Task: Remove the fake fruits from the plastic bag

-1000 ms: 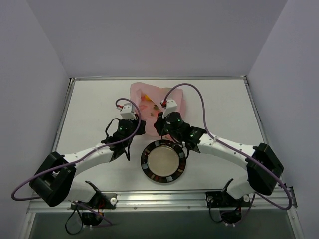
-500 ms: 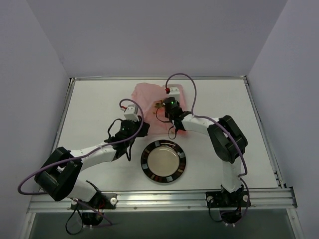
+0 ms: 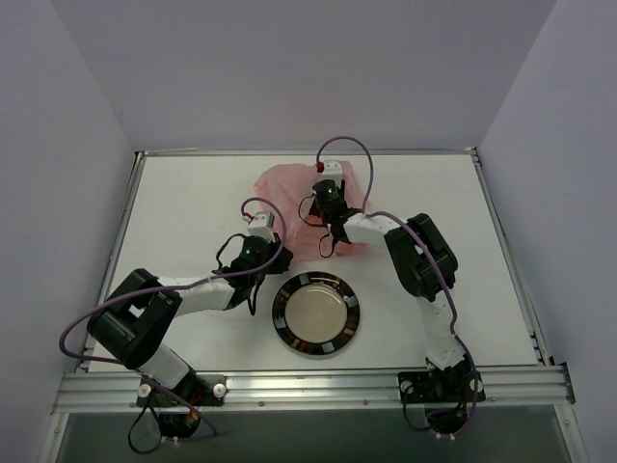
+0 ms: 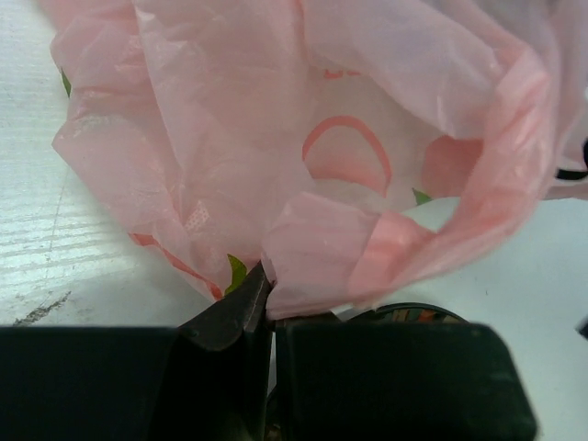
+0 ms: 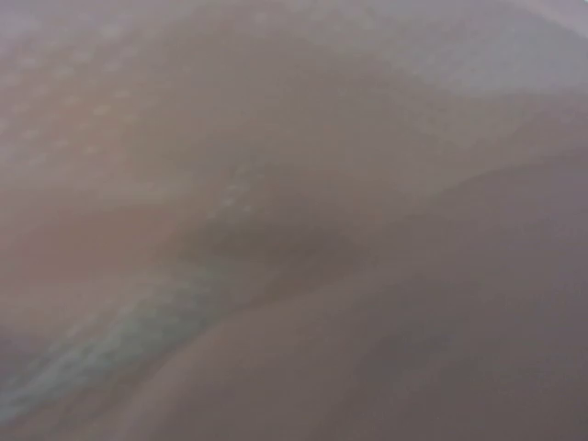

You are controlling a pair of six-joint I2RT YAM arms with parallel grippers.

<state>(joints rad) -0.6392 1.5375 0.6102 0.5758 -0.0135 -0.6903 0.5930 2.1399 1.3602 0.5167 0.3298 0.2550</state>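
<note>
The plastic bag lies crumpled at the far middle of the table, beyond the dark-rimmed plate. The left gripper stands at the bag's near edge, its fingers pinched together on a fold of the pink film. A green leaf tip shows just beside that pinch; otherwise the film hides the fake fruits. The right gripper hangs over the bag's middle. Its wrist view shows only blurred pink film pressed close, so I cannot tell how its fingers stand.
</note>
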